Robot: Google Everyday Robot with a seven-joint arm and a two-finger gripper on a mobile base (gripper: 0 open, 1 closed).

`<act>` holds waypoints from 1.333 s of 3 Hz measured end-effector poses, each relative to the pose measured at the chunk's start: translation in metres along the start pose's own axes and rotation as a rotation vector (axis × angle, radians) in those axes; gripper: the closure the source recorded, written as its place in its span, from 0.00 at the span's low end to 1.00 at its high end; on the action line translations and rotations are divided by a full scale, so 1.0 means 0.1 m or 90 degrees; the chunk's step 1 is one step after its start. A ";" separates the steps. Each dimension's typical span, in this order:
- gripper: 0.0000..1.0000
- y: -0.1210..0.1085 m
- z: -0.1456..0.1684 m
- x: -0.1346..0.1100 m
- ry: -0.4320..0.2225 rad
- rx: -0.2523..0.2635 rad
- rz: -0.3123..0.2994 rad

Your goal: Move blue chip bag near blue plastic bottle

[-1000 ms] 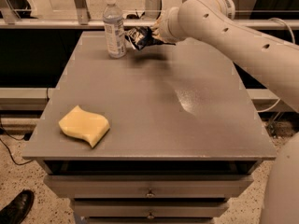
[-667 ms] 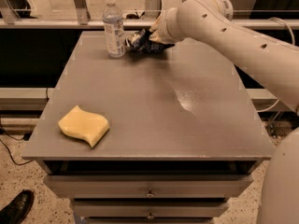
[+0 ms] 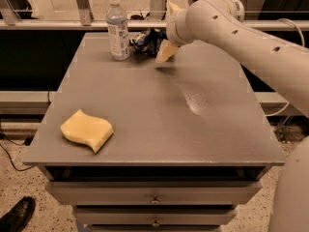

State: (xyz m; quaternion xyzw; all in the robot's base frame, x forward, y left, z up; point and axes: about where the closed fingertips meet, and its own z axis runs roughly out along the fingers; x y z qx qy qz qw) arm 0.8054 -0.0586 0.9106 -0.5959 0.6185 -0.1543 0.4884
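At the table's (image 3: 145,124) far edge, blue chip bag (image 3: 146,41) lies just right of blue plastic bottle (image 3: 117,30); gripper (image 3: 164,33) beside bag, fingers spread wide, holding nothing; sponge (image 3: 87,130) front left

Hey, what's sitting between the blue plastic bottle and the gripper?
In the camera view, the blue chip bag lies between them on the table: blue plastic bottle on one side, the open gripper close on the other.

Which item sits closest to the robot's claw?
The blue chip bag, right beside the open gripper; the blue plastic bottle stands just beyond it, the yellow sponge far forward.
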 end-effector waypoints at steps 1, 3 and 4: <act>0.00 -0.05 -0.25 0.15 -0.005 -0.011 0.028; 0.00 -0.36 -1.42 1.04 -0.070 -0.040 0.137; 0.00 -0.46 -1.68 1.11 -0.084 -0.036 0.143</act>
